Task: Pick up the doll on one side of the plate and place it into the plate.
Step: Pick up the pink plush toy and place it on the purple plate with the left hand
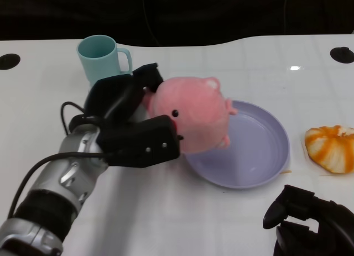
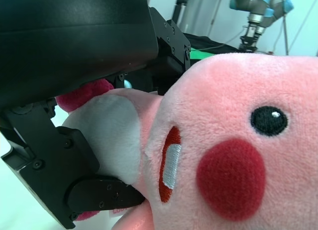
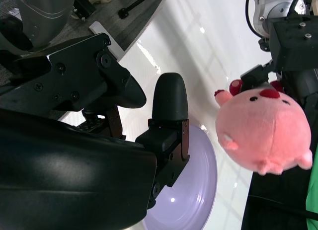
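Note:
My left hand [image 1: 130, 120] grips a round pink plush doll [image 1: 191, 112] and holds it in the air over the left edge of the lilac plate [image 1: 265, 151]. Up close in the left wrist view, the doll [image 2: 233, 145] fills the picture, with black fingers [image 2: 79, 175] pressed on its pale belly. From the right wrist view the doll [image 3: 263, 125] hangs clear above the plate [image 3: 191, 195]. My right hand [image 1: 310, 223] rests low at the near right, holding nothing, its fingers [image 3: 169, 106] nearly closed.
A light blue mug [image 1: 102, 57] stands behind my left hand. A peeled orange [image 1: 332, 148] lies to the right of the plate. Two black round holes [image 1: 8, 61] mark the table's far corners.

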`<state>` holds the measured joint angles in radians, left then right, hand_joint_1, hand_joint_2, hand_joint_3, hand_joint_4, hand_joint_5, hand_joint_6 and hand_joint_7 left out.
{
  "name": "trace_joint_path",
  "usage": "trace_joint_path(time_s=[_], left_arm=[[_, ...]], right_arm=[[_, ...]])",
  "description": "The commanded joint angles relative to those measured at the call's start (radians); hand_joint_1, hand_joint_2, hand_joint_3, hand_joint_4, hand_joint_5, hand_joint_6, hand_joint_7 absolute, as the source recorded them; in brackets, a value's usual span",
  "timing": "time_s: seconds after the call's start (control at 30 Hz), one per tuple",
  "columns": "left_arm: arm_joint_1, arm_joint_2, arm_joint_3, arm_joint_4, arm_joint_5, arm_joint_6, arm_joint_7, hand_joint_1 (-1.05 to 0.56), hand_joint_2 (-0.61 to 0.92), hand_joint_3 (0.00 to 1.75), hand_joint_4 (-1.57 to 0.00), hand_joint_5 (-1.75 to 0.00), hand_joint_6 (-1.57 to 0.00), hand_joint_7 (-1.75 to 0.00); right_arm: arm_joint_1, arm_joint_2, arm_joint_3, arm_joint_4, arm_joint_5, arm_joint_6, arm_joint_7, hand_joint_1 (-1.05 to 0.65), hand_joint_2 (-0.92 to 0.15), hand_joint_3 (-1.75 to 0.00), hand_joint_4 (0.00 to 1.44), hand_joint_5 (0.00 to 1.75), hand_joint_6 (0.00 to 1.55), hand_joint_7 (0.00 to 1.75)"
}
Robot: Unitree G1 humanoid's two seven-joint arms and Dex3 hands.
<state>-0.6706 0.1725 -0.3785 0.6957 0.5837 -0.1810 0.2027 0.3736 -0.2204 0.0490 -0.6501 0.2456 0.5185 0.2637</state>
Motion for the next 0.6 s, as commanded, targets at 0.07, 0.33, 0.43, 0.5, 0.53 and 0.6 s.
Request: trace_joint_path(time_s=[0.07,0.33,0.43,0.5,0.53,0.6], left_arm=[[-0.067,-0.041,-0.018,0.037,0.012,0.019,-0.007,-0.17,0.39,1.25,-0.95,-1.75,-0.8,-1.75],[-0.158,-0.124,-0.05,0.13,0.014,0.095,-0.064,-0.16,0.46,1.13,-0.91,-1.75,-0.75,-1.75],[-0.196,-0.163,-0.064,0.174,0.019,0.138,-0.079,-0.18,0.59,0.94,-0.88,-1.75,-0.71,-1.75],[-0.215,-0.182,-0.075,0.203,0.023,0.149,-0.081,-0.19,0.66,0.84,-0.86,-1.75,-0.68,-1.75],[-0.223,-0.192,-0.079,0.223,0.023,0.147,-0.077,-0.2,0.68,0.82,-0.86,-1.75,-0.66,-1.75],[-0.239,-0.209,-0.088,0.257,0.024,0.149,-0.069,-0.21,0.69,0.78,-0.85,-1.75,-0.65,-1.75]], right_arm=[[0.007,-0.007,0.004,-0.018,0.001,0.006,-0.005,-0.1,-0.67,-1.17,0.65,1.75,0.5,1.58],[0.01,0.0,0.016,-0.022,0.001,0.004,-0.014,-0.11,-0.67,-1.17,0.65,1.75,0.5,1.58],[0.009,-0.001,0.02,-0.027,0.0,0.006,-0.021,-0.11,-0.67,-1.17,0.66,1.75,0.51,1.58],[0.009,-0.003,0.022,-0.029,-0.001,0.007,-0.022,-0.12,-0.67,-1.17,0.66,1.75,0.51,1.58],[0.011,-0.002,0.023,-0.03,0.0,0.006,-0.023,-0.12,-0.67,-1.17,0.66,1.75,0.51,1.58],[0.013,-0.001,0.026,-0.032,0.0,0.0,-0.022,-0.12,-0.66,-1.17,0.66,1.75,0.51,1.58]])
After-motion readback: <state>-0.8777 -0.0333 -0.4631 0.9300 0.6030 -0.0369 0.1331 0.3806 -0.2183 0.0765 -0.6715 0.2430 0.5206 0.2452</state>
